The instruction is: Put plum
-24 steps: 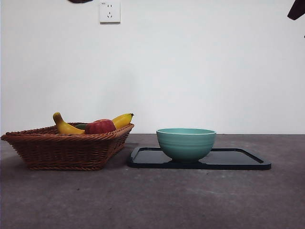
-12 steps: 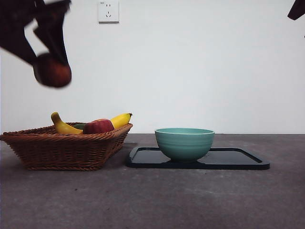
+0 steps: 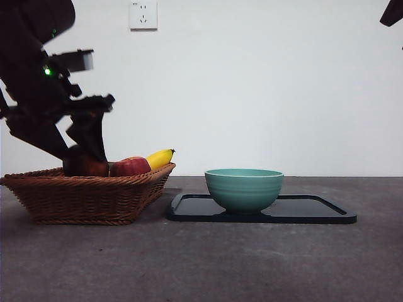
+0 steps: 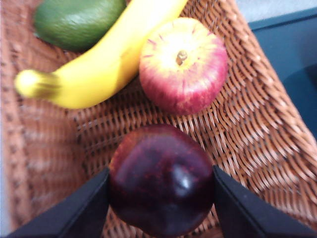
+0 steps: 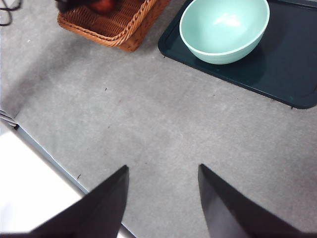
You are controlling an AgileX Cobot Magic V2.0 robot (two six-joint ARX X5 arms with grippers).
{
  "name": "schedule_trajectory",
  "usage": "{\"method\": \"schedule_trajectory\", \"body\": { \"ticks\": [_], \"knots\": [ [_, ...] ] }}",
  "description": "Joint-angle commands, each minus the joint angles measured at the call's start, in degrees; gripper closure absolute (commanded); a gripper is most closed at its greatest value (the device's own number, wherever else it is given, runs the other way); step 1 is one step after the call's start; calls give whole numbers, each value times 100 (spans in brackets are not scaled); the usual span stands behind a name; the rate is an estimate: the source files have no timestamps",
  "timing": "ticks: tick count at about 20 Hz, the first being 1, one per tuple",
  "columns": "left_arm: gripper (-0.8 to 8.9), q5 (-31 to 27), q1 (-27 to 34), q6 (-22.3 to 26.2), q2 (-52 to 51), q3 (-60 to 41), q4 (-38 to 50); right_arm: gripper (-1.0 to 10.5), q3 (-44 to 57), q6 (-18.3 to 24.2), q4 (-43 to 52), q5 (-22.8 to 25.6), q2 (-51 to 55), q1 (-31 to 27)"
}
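Jaws of the left gripper (image 4: 161, 186) clamped the plum (image 4: 161, 186) low inside the basket (image 4: 257, 129), apparently placing it; release looked next.

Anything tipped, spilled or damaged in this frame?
Nothing stands out. The left gripper holds the plum low in the basket beside the apple and banana. The bowl sits upright on the tray.

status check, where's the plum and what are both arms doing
Left tool shut on plum, low in the basket. Right tool open, waiting over bare table. Apple and banana close beside the plum.
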State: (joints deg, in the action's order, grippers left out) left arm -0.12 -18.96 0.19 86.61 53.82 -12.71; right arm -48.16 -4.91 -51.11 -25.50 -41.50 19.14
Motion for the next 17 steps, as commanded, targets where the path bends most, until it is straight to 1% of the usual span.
{"method": "schedule_trajectory", "body": {
  "ticks": [1,5,9,10,12,13,17],
  "knots": [
    [605,-7,17,70,295,44,247,723,-35,-39,46,-2,-22,35],
    [605,-7,59,109,560,44,328,724,-35,-44,37,-2,-22,35],
    [589,-7,57,109,586,44,328,723,-35,-44,50,0,-28,35],
    [552,-7,57,107,586,44,315,723,-35,-44,48,0,-26,35],
    [431,-7,57,107,577,46,310,723,-35,-44,48,0,-26,35],
    [398,-7,57,96,575,50,310,723,-35,-46,48,0,-26,35],
    [398,-7,57,39,378,57,304,723,-35,-61,48,0,-26,35]
  ]
}}
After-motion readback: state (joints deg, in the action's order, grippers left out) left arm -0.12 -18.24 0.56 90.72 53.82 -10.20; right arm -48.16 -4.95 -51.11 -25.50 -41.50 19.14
